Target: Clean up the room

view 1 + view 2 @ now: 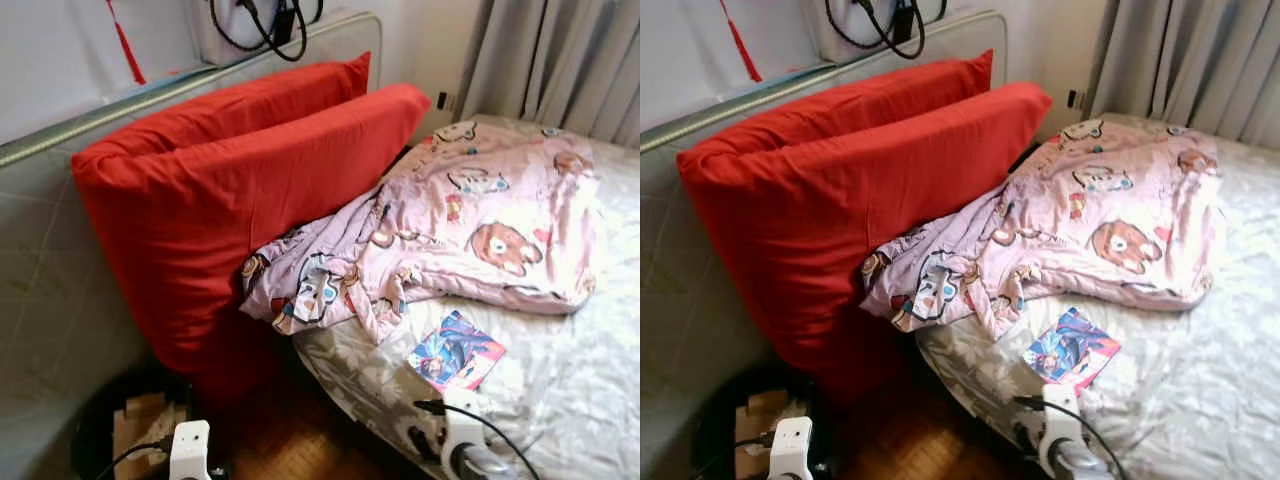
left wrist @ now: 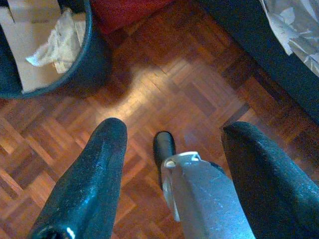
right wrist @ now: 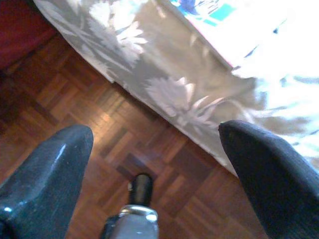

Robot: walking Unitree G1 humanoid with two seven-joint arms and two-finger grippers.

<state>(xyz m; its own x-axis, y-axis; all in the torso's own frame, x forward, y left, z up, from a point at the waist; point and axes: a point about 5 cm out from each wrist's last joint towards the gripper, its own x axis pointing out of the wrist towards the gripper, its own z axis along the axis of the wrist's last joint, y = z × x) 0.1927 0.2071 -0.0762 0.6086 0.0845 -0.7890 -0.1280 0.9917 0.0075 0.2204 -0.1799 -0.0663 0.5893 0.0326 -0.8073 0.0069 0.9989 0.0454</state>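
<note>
Both hands hang low and hold nothing. The left hand has its fingers spread wide above the parquet floor, with a dark bin of cardboard and crumpled paper just ahead of it. The right hand, equally wide, hovers at the bed's edge — a colourful booklet lies on the sheet just beyond it. Farther off, a pink cartoon blanket lies rumpled against a folded red cushion.

Booklet on bed before blanket (cushion left).
</note>
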